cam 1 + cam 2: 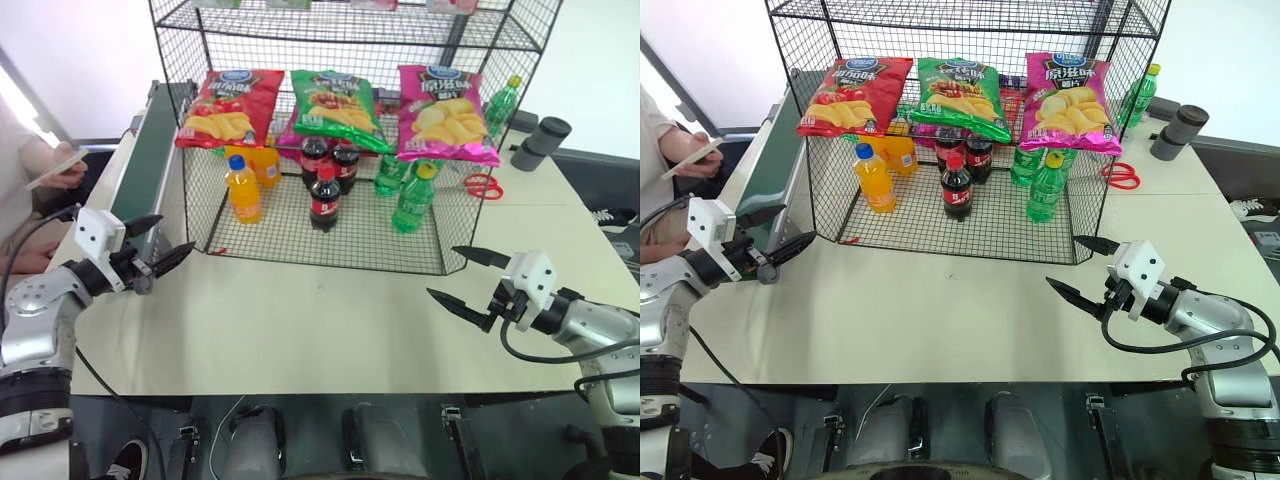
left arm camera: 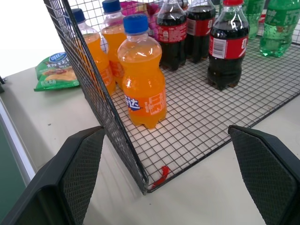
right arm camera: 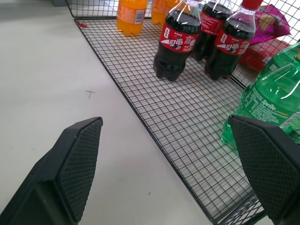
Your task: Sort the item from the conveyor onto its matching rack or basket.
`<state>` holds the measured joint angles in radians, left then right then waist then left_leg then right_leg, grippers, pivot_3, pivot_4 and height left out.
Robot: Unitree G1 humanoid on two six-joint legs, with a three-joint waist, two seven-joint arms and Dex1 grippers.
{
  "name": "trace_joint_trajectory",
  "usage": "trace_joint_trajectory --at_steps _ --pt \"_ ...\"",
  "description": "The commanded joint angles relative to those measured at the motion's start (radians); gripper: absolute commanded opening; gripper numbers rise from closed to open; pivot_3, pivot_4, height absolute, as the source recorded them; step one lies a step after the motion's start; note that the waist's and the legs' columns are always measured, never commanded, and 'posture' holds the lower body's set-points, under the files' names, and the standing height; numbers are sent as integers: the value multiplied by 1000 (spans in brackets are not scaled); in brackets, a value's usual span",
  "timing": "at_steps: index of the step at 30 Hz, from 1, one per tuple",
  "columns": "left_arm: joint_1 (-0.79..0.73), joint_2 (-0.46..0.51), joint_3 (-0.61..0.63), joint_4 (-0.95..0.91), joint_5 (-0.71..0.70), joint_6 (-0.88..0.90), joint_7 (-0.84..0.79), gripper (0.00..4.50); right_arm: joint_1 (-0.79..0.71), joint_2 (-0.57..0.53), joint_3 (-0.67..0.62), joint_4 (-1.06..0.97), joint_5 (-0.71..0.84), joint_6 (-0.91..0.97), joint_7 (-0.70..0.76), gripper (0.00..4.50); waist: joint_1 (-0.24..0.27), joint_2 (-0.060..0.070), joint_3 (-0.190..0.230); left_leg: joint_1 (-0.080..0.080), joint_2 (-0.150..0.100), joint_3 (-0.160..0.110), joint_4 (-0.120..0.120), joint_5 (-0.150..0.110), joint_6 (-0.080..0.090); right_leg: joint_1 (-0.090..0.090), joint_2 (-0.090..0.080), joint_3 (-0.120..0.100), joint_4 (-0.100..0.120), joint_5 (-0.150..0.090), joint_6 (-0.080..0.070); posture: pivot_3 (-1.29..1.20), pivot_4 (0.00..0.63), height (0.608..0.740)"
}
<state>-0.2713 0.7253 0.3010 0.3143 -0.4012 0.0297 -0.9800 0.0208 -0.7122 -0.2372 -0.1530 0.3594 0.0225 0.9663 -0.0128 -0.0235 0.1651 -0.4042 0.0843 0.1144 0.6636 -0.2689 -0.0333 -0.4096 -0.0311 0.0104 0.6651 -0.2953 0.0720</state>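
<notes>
The left pincer hangs with its two black fingers spread wide and nothing between them. It points level and inward at the near left corner of the black wire rack, whose side wall runs up between the fingers in the left wrist view. An orange soda bottle stands just behind that wall. The right pincer is equally wide apart and empty, tipped slightly downward toward the rack's near right corner. Both forearms angle in from the sides above the pale counter, well apart from each other. On the rack's middle tier the green crisp bag lies between a red bag and a pink bag, above cola bottles and green bottles. A second green bag lies flat on the counter outside the rack's left wall, toward the conveyor, whose visible belt is bare. I cannot tell which of the two bags is the one to sort. A person's hand holding a phone rests just beyond the conveyor's far side. Risks, as I judge them: reaching for the counter bag, the left fingers could snag the wire wall or jolt the rack and topple bottles. The glossy film could slide out of a shallow pinch. A wide swing of the left arm could strike the conveyor frame or come close to the person.
</notes>
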Motion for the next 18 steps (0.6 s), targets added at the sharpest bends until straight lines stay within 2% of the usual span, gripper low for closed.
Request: trace_joint_trajectory --at_steps 1,18 --pt "-3 3 9 -12 5 -22 2 4500 -7 -1 -7 -25 6 -16 -8 4464 0 0 0 0 0 0 0 0 0 0 0 0 0 0 0 0 150 740" --pt "-8 -21 -17 -12 12 -32 9 4500 13 -21 -18 -32 0 -22 -9 4464 1 0 0 0 0 0 0 0 0 0 0 0 0 0 0 0 150 740"
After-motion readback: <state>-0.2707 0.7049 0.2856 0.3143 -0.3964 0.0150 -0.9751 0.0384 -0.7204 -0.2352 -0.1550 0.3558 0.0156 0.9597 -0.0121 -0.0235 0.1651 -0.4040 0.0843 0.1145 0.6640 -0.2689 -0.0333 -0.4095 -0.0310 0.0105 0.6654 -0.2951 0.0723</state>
